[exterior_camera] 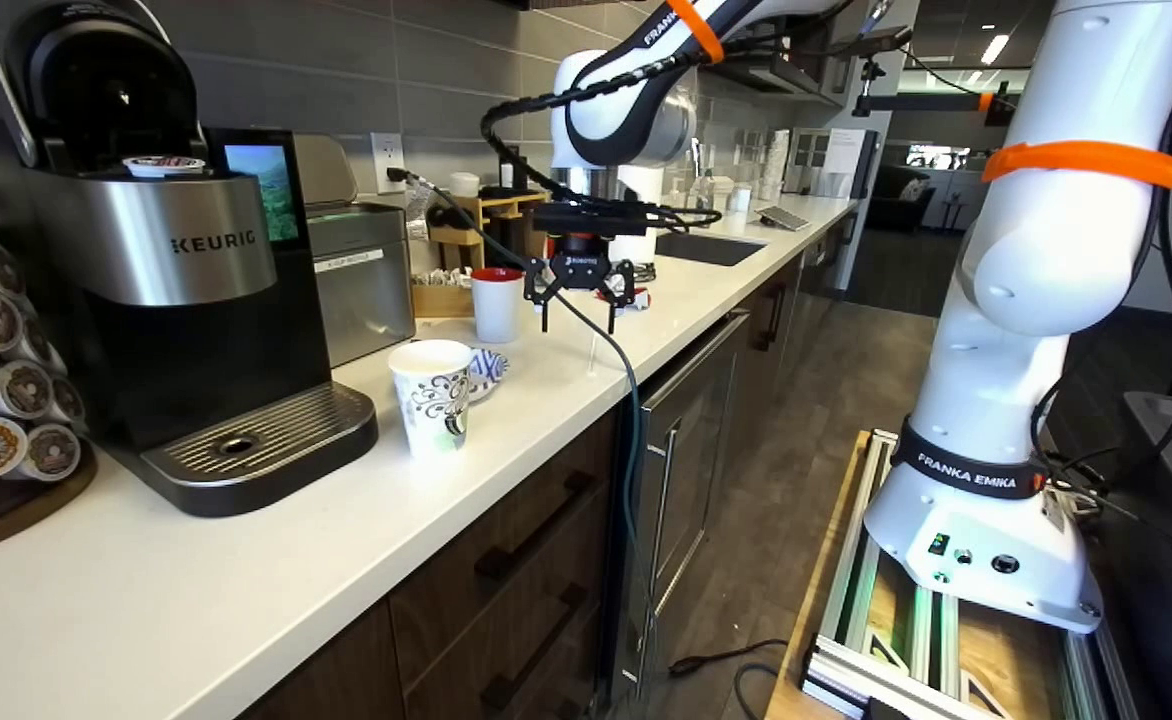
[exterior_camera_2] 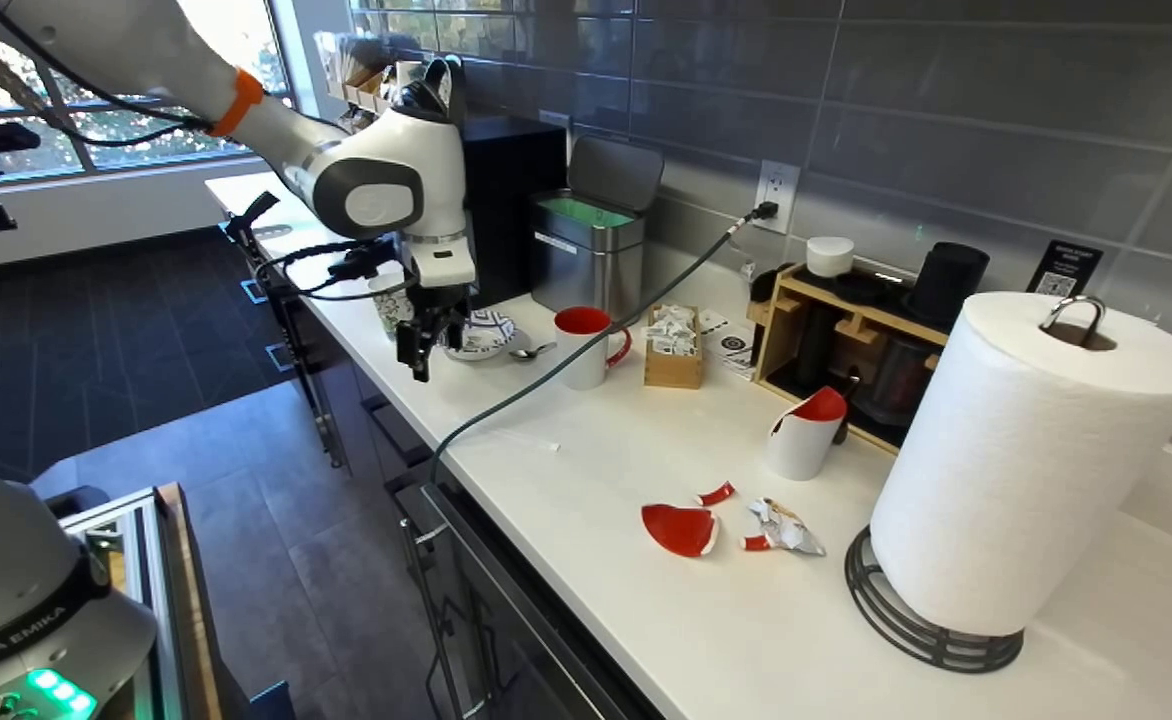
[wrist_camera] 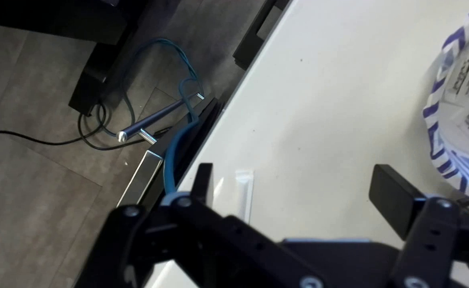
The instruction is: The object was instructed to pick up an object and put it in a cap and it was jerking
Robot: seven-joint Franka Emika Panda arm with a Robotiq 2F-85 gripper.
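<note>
My gripper (exterior_camera: 578,322) is open and empty above the white counter; it also shows in an exterior view (exterior_camera_2: 433,355) and the wrist view (wrist_camera: 296,188). A clear thin strip or tube (wrist_camera: 244,196) lies on the counter below the jaws, nearer the left finger in the wrist view. It shows faintly in both exterior views (exterior_camera: 592,358) (exterior_camera_2: 531,440). A patterned paper cup (exterior_camera: 431,400) stands upright near the coffee machine, partly hidden in an exterior view (exterior_camera_2: 393,312). A white mug with red inside (exterior_camera: 496,308) stands behind the gripper, also visible in an exterior view (exterior_camera_2: 581,358).
A blue-striped paper bowl (exterior_camera_2: 481,338) holds packets, with a spoon (exterior_camera_2: 534,352) beside it. A teal cable (exterior_camera_2: 536,385) crosses the counter and hangs over its front edge. A broken mug (exterior_camera_2: 801,445), red shards (exterior_camera_2: 681,530), paper towels (exterior_camera_2: 1036,460) and a Keurig machine (exterior_camera: 186,240) stand around.
</note>
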